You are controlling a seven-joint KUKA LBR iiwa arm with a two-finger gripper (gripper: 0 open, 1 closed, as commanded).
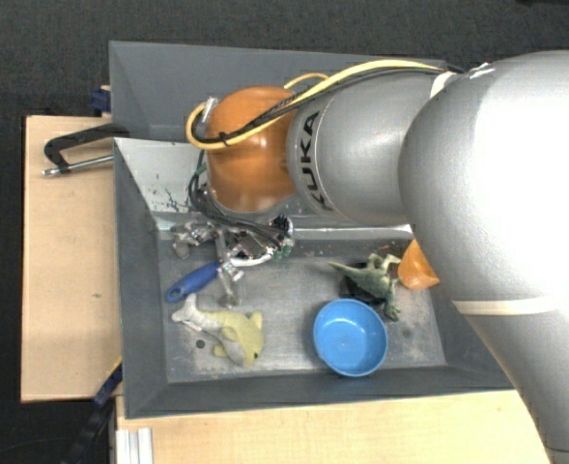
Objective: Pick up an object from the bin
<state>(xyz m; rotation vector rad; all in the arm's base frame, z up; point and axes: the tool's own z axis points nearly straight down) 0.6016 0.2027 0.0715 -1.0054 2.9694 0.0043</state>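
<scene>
Grey metal bin (141,298): bare floor open at centre, between pale yellow plastic fish toy (228,329) left and round blue plastic bowl (350,337) right. Blue-handled tool (192,282) just above fish. Green toy dinosaur (369,276), orange plastic piece (417,267) crowd right side. Silver robot arm (381,153) overhangs upper half.

1 camera looks down on the bin (139,278) from above and slightly to the side, fairly close; the arm (439,162) enters from the view's right.

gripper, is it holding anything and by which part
It cannot be told. The gripper sits at the right end of the blue-handled tool, just above the pale toy fish, but no clear grip shows.
</scene>
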